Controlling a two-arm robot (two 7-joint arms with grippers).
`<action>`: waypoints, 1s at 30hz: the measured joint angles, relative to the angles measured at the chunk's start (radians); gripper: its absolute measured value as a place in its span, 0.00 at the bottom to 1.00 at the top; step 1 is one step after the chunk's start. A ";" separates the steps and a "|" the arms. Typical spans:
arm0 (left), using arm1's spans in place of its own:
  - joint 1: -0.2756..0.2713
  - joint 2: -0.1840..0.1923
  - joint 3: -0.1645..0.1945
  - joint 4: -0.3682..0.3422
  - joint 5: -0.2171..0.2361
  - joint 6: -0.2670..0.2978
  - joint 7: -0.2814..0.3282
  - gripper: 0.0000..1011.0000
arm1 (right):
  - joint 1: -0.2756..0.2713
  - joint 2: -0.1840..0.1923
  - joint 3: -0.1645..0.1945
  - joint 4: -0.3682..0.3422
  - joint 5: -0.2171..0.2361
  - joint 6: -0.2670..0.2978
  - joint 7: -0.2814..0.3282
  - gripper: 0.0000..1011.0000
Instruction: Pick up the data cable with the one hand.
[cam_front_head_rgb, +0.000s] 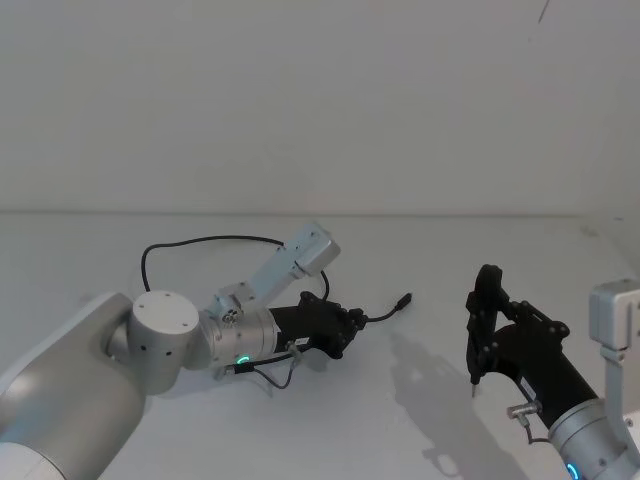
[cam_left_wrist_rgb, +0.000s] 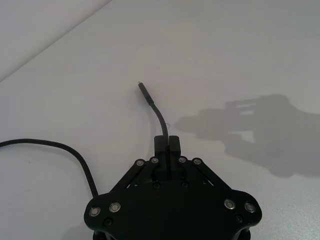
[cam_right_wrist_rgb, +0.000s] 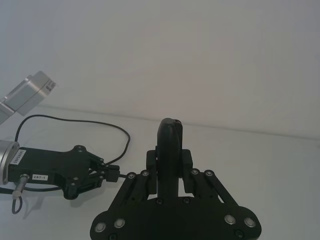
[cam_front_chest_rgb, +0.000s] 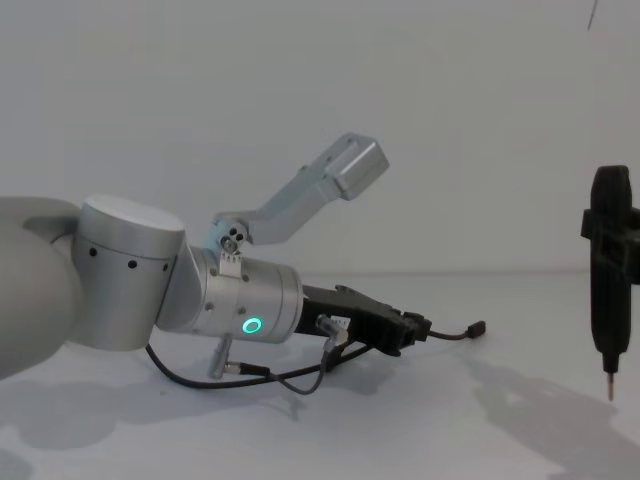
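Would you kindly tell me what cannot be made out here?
Data cable far plug: head view, behind left arm.
Cable slack: left wrist view, cut by edge.
Grip inside left claw: left wrist view, covered by fingers.
Right claw tips: right wrist view, behind slim tool.

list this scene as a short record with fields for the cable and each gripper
data cable: held near one plug, rest loops back across table
left gripper: low by table, jaws shut on data cable
right gripper: raised at right, jaws shut on pointed tool
task status: cable gripped, lift cannot be told
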 joint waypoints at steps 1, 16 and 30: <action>0.000 0.000 0.000 0.000 0.000 0.000 0.000 0.04 | 0.000 0.000 0.000 0.000 0.000 0.000 0.000 0.28; 0.028 0.043 -0.016 -0.118 -0.025 0.002 -0.029 0.04 | 0.000 0.000 0.000 0.000 0.000 0.000 0.000 0.28; 0.117 0.141 -0.033 -0.357 -0.069 0.074 -0.054 0.04 | 0.001 -0.004 0.001 -0.004 0.000 -0.010 0.007 0.28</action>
